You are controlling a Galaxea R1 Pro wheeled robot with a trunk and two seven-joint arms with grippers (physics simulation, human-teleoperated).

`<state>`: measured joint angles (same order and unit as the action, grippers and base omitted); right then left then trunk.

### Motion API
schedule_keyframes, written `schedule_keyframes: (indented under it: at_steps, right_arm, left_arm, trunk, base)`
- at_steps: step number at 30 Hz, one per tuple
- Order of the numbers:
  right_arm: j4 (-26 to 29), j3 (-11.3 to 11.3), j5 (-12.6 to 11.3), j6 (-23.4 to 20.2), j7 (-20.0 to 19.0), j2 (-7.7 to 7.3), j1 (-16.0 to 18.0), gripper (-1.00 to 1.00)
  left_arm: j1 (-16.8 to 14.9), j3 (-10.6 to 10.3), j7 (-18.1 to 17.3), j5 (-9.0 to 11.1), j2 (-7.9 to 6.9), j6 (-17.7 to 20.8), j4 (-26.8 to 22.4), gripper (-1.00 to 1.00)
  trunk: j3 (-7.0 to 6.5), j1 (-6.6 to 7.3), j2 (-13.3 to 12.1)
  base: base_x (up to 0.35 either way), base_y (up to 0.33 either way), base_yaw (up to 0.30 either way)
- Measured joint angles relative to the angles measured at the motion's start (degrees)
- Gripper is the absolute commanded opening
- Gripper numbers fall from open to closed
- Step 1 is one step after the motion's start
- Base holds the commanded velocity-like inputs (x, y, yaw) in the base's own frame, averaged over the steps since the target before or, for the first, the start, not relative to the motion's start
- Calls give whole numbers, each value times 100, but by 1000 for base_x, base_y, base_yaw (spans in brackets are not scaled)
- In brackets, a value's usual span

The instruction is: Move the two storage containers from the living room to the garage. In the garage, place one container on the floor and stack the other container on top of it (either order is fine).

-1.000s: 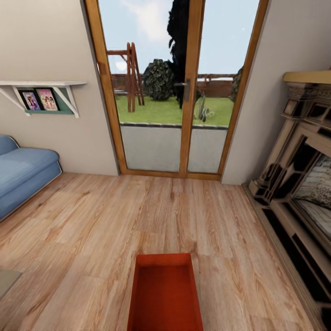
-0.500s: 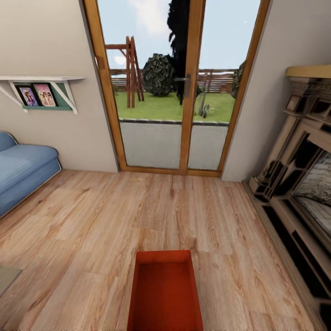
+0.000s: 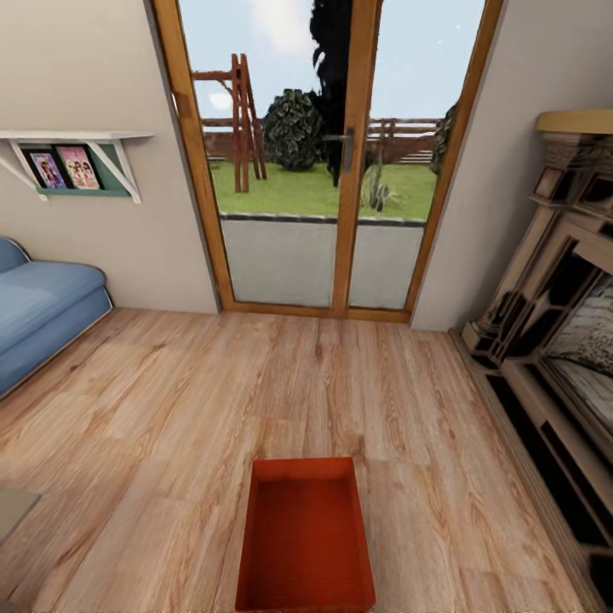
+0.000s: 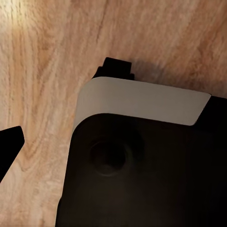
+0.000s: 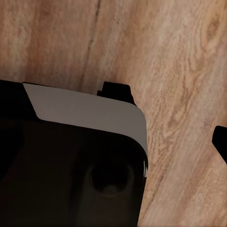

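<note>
Item: one bin (image 3: 305, 535) sitting on living-room planks (image 3: 170, 426) before the glass door (image 3: 328, 162); nothing garaged yet. My fingers' state: open.

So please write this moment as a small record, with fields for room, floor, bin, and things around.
room: living room, glass door ahead
floor: light wood planks
bin: one orange-red bin on the planks, empty, low centre in head view
left side: blue sofa, wall shelf with pictures
right side: fireplace
garage: not in view
</note>
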<state>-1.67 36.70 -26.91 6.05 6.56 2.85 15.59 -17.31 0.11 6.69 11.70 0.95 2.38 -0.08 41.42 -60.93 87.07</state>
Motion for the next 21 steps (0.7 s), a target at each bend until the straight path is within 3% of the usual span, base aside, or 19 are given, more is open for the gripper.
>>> schedule_keyframes:
  at_steps: [21]
  right_arm:
    - [0,0,0,-20,-9,0,0,100]
  left_arm:
    - [-2,0,0,0,-8,0,0,100]
  trunk:
    - [191,0,0]
  base:
    - [0,0,0]
